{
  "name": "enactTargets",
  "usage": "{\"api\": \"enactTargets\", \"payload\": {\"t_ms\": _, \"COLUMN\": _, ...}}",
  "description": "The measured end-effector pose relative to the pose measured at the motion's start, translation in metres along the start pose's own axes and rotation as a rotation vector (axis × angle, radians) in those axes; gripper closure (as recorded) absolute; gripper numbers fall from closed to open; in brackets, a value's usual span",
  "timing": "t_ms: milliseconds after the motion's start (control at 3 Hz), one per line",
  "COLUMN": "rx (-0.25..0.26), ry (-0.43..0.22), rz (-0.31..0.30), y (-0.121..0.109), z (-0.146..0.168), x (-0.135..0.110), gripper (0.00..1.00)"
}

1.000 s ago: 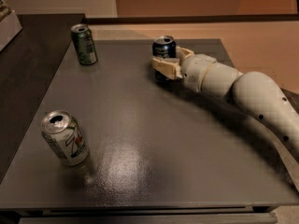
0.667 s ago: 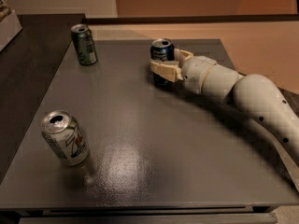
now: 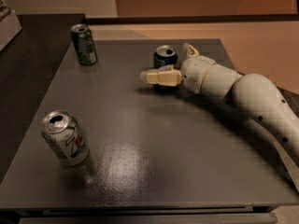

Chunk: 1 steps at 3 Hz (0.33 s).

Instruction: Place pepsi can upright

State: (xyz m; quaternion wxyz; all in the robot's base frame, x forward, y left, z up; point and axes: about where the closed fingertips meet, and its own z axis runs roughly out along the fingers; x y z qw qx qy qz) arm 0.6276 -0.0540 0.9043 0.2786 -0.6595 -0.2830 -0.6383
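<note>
The pepsi can [image 3: 166, 56], dark blue with a silver top, stands upright on the grey table [image 3: 140, 139] at the back middle. My gripper [image 3: 164, 61] reaches in from the right and is open around the can. One cream finger [image 3: 159, 76] lies in front of the can's base. The other finger [image 3: 188, 50] sticks up behind the can's right side, apart from it.
A green can [image 3: 84, 44] stands upright at the table's back left. A white-silver can with red and green print [image 3: 65, 138] stands at the front left. My white arm [image 3: 252, 97] crosses the table's right side. A dark counter [image 3: 23, 73] adjoins on the left.
The pepsi can has come down a little and stands on the table. The gripper has barely moved, and its fingers have spread apart.
</note>
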Motion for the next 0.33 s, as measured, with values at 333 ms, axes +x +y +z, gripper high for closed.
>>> {"api": "enactTargets", "payload": {"t_ms": 333, "rx": 0.000, "ry": 0.000, "rz": 0.000, "y": -0.0001, "z": 0.0001, "x": 0.0000, "gripper": 0.00}}
